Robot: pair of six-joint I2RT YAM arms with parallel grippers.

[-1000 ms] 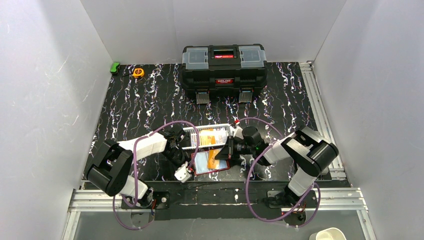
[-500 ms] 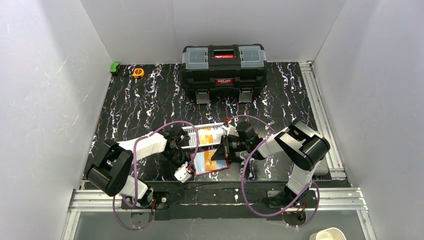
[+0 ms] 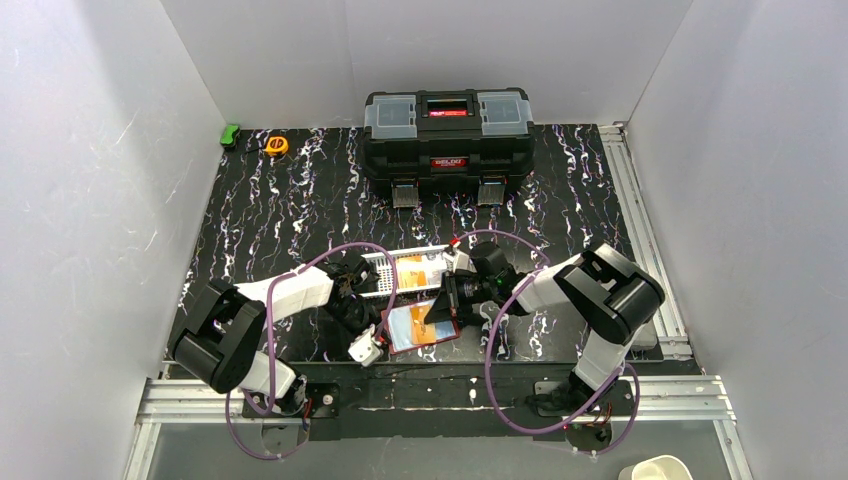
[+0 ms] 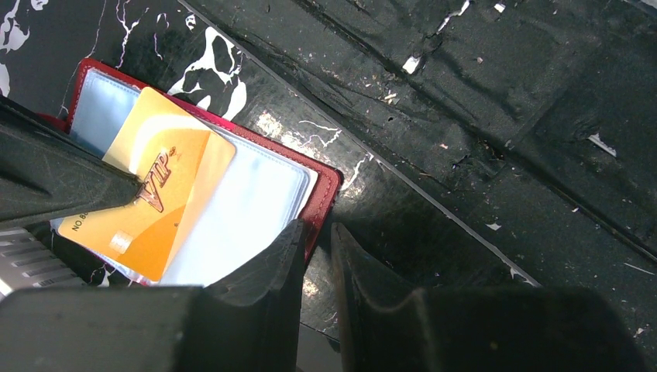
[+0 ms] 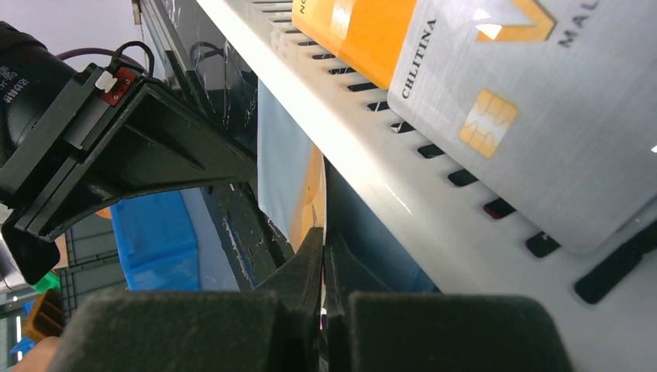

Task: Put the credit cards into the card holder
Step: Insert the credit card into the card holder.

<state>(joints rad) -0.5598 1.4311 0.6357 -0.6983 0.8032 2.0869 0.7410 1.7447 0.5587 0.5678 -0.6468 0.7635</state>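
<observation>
my right hand (image 5: 324,236), clamped on the orange card (image 4: 147,209), has shifted left over the holder (image 4: 326,183); insertion is next. left hand (image 4: 318,232) at holder edge: grip indeterminate.

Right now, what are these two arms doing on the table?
The left gripper pinches one edge of the open red card holder on the table. The right gripper holds an orange card by its edge, slanted over the holder's clear pockets; whether it is inside one, I cannot tell. A silver card and a second orange card wait in the white basket beyond.
</observation>
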